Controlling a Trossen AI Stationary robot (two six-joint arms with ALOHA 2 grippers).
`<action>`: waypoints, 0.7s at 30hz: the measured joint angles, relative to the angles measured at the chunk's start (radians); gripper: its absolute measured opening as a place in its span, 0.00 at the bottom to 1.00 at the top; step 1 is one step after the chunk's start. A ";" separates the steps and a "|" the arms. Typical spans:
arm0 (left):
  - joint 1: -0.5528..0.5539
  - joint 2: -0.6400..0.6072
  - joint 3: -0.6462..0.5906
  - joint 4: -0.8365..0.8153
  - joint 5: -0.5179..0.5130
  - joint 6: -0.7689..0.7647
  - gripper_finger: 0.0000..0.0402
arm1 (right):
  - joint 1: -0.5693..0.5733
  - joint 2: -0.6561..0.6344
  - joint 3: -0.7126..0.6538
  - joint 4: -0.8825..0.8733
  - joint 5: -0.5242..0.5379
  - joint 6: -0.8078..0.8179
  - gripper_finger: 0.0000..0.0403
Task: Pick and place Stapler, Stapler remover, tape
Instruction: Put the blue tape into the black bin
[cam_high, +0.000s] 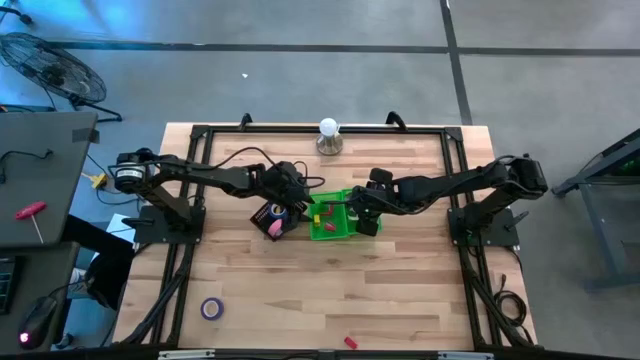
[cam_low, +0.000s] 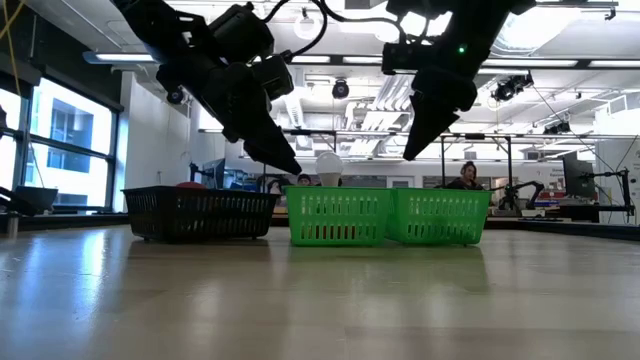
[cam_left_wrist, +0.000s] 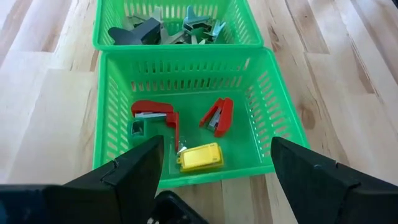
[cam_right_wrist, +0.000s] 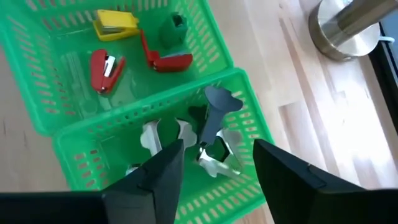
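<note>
Two green baskets stand side by side at the table's middle. The left one holds two red staplers, a yellow one and a small green one. The right basket holds several staple removers, a dark one lying on top. My right gripper hangs open above that basket, touching nothing. My left gripper hangs open over the stapler basket's near-left side, nothing between its fingers. A purple tape roll lies flat on the table at the front left.
A black basket left of the green ones holds a pink tape roll. A lamp on a metal base stands at the far edge. A small red object lies at the front edge. Open tabletop spreads across the front.
</note>
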 joint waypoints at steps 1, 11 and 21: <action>0.000 -0.011 0.000 -0.007 0.000 0.001 0.72 | 0.000 0.000 0.000 0.002 0.000 0.000 0.46; -0.003 -0.218 0.050 0.007 0.059 -0.007 0.72 | 0.074 -0.034 0.002 0.047 0.072 0.000 0.39; -0.007 -0.323 0.060 0.113 0.110 -0.286 0.72 | 0.219 -0.036 0.002 0.116 0.059 0.041 0.34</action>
